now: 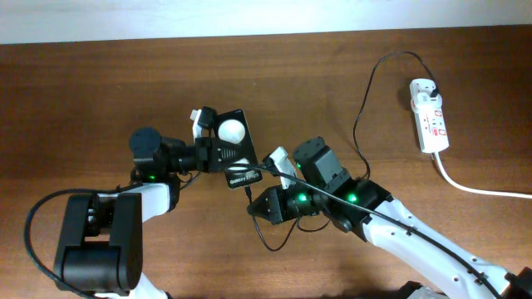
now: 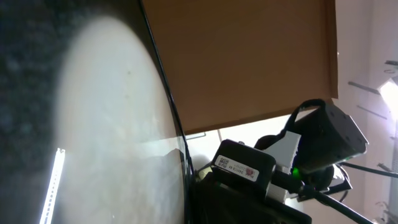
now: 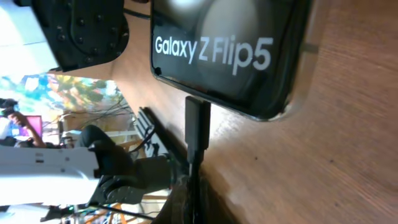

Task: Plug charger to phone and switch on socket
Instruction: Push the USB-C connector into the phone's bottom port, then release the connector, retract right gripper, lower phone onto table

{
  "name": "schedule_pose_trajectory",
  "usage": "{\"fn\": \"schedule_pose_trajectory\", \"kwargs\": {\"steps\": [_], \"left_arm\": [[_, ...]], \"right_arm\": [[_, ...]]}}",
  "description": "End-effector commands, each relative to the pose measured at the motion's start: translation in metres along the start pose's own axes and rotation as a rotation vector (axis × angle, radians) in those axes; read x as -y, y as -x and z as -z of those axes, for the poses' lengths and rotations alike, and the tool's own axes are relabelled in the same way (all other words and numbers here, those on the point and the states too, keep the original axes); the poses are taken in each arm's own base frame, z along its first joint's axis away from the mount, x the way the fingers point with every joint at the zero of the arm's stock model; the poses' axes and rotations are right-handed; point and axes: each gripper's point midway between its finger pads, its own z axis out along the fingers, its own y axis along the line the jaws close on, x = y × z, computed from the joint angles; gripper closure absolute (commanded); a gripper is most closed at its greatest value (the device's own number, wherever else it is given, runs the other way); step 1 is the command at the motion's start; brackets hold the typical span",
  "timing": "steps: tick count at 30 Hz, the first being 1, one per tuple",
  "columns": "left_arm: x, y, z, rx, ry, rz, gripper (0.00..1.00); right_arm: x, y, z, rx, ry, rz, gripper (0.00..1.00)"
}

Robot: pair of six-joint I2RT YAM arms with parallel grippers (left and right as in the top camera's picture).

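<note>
The phone (image 1: 233, 149), a flat black rectangle with a white round shape and white text at its near end, is held off the table by my left gripper (image 1: 206, 148), which is shut on its left side. In the left wrist view the phone (image 2: 106, 124) fills the left part of the frame as a blur. My right gripper (image 1: 256, 199) is shut on the charger cable just below the phone. In the right wrist view the charger's connector tip (image 3: 198, 124) meets the phone's bottom edge (image 3: 217, 56), and the gripper (image 3: 194, 199) holds the cable below it. The socket (image 1: 430, 116) lies at the far right with the charger's black plug (image 1: 433, 85) in it.
The thin black charger cable (image 1: 362, 124) curves from the socket across the table and loops near the front (image 1: 268, 242). The socket's thick white cord (image 1: 482, 189) runs off to the right. The two arms meet closely mid-table.
</note>
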Motion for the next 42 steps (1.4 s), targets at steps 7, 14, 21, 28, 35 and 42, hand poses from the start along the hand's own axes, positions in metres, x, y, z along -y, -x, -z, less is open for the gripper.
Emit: {"fn": "schedule_pose_trajectory", "kwargs": {"steps": [7,14,21,28,35,42], "left_arm": [[0.008,-0.012,-0.002,-0.084,-0.027,-0.053,1.00],[0.008,-0.012,-0.002,-0.083,-0.027,-0.065,1.00],[0.008,-0.012,-0.002,-0.084,-0.027,-0.068,1.00],[0.012,-0.026,-0.023,-0.151,-0.052,-0.074,1.00],[0.049,-0.014,-0.044,-0.066,-0.093,-0.197,1.00],[0.124,0.035,-0.094,-0.025,-0.204,-0.372,1.00]], "right_arm": [[-0.013,0.059,0.010,0.257,-0.019,0.221,0.96],[0.014,0.029,0.005,0.125,-0.110,0.233,0.72],[0.012,0.030,0.005,0.130,-0.107,0.241,0.96],[0.007,0.048,0.014,0.196,-0.086,0.266,0.79],[-0.031,0.002,0.126,0.305,-0.133,0.315,0.40],[-0.063,-0.071,0.253,0.773,-0.201,0.445,0.18]]}}
